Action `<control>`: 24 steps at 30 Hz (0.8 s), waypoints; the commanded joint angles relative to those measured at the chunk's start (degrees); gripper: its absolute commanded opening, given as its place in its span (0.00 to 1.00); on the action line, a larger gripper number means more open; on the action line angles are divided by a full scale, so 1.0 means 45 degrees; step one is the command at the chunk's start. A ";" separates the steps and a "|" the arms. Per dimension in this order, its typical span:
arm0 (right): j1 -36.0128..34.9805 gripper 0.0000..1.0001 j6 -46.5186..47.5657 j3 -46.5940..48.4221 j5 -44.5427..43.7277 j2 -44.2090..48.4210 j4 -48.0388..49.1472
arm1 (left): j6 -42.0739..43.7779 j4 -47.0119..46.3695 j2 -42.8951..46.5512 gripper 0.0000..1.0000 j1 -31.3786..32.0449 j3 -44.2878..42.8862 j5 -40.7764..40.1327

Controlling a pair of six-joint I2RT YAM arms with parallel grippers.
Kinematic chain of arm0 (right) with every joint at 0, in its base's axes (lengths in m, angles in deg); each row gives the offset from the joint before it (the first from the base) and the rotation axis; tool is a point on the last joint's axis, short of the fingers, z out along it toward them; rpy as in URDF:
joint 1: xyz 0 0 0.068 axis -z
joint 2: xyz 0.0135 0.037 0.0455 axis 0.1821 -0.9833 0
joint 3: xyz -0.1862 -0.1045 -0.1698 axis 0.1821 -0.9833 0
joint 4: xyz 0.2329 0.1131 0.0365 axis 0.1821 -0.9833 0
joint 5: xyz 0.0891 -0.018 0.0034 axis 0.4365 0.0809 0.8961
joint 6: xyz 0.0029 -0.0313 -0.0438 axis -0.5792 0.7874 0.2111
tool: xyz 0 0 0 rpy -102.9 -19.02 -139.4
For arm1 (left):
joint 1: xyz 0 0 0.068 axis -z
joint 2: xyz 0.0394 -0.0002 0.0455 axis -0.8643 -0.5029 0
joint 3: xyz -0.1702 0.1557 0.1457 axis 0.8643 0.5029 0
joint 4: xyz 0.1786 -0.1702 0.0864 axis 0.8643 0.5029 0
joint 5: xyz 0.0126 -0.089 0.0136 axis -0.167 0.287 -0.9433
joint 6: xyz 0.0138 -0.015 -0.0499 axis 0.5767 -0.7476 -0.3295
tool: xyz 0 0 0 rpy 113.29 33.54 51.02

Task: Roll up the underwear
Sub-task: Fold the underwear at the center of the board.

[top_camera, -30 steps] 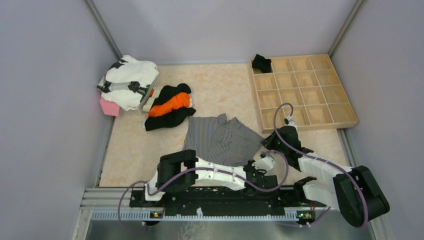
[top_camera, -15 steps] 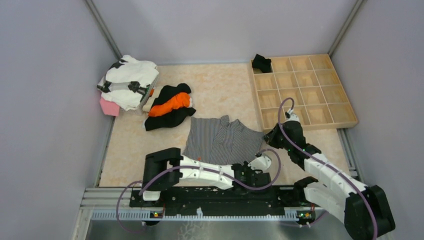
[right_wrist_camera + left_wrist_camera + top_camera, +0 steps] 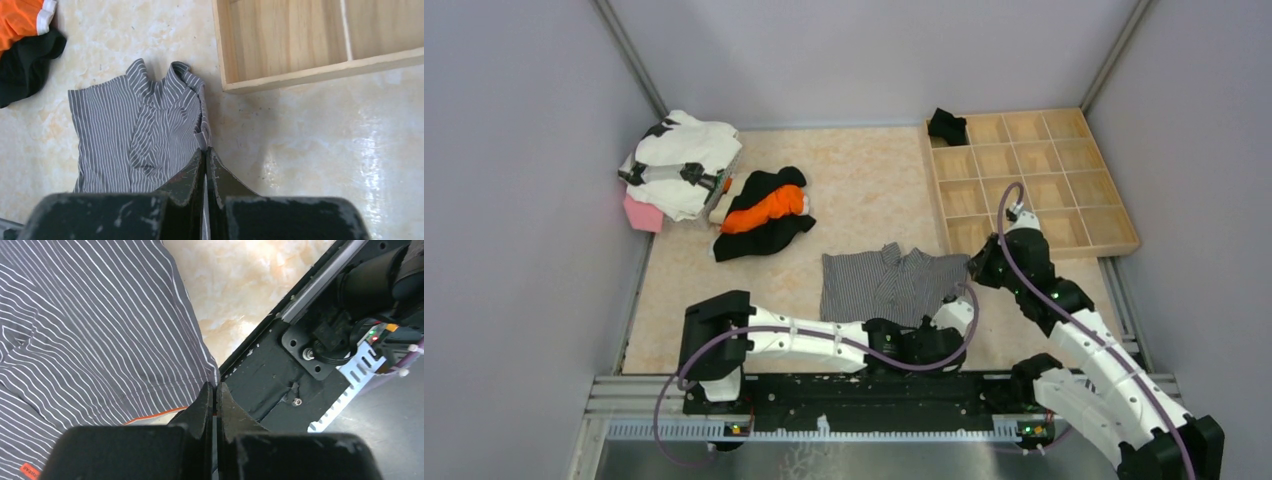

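The grey striped underwear (image 3: 887, 287) lies spread on the table's near middle. It fills the left of the left wrist view (image 3: 90, 330) and shows in the right wrist view (image 3: 140, 135). My left gripper (image 3: 944, 322) is shut on its near edge, by the orange-trimmed hem (image 3: 215, 390). My right gripper (image 3: 976, 268) is shut on its right edge, at the far corner. A black underwear (image 3: 947, 125) sits in the far-left compartment of the wooden tray (image 3: 1114, 246).
A black and orange garment (image 3: 764, 213) lies at the left middle, with a white and black pile (image 3: 681, 160) and a pink thing (image 3: 642, 213) behind it. The tray's near corner (image 3: 300, 75) is just right of the striped cloth. The black base rail (image 3: 280, 375) is beside my left gripper.
Both grippers have pulled the striped underwear to the right and nearer. It now lies narrower and more squared. The right gripper has mostly risen.
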 commanded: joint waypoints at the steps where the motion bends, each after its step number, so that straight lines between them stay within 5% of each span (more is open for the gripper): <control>1: 0.0075 0.00 0.1234 0.1537 -0.0503 -0.0032 -0.1455 | 0.0028 -0.2033 0.0912 0.00 -0.0567 0.0695 0.1512; 10: -0.0046 0.00 0.1190 0.2702 0.2555 -0.2304 0.0061 | -0.0739 -0.3424 0.3388 0.00 -0.2068 0.3284 0.2536; 24: -0.3086 0.00 0.0802 0.5881 0.1572 -0.6768 0.1421 | -0.2422 -0.2299 0.8007 0.00 -0.2580 0.6599 0.1282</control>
